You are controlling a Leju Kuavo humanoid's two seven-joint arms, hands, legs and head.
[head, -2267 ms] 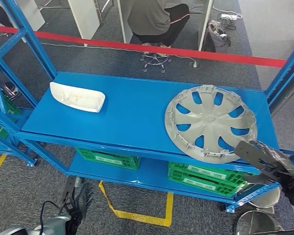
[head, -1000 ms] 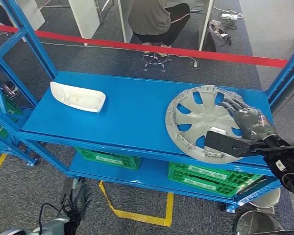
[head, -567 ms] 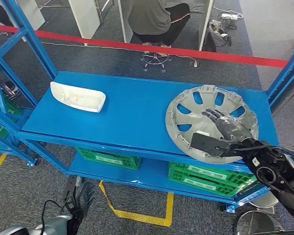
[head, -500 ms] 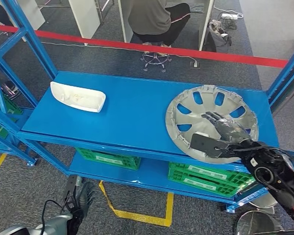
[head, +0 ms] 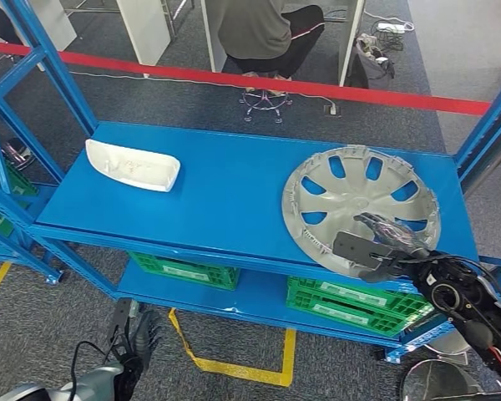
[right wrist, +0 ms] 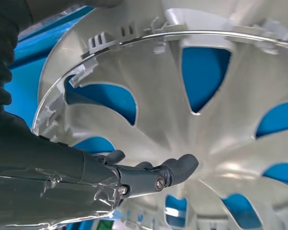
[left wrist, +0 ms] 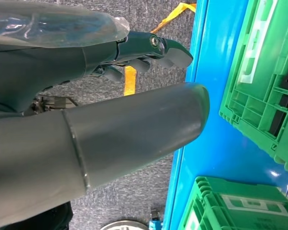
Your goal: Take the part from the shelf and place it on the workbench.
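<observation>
Resting on the hubcap [head: 359, 207], right hand [head: 380, 244] fingers spread, white tray [head: 133, 165] well apart, green crates [head: 349, 302] below.

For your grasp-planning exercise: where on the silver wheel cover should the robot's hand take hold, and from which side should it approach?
Probably the near rim of the wheel cover, approached from the shelf's open front. It lies flat, too wide to span, and its near edge reaches the shelf's front lip, where the right hand already sits.

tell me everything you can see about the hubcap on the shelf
The hubcap is a round silver-grey wheel cover, plastic by its look, with curved spokes and openings showing blue shelf beneath. It lies inner side up on the right of the top shelf; clips and a wire ring line its rim. The right hand reaches over its near edge.
</observation>
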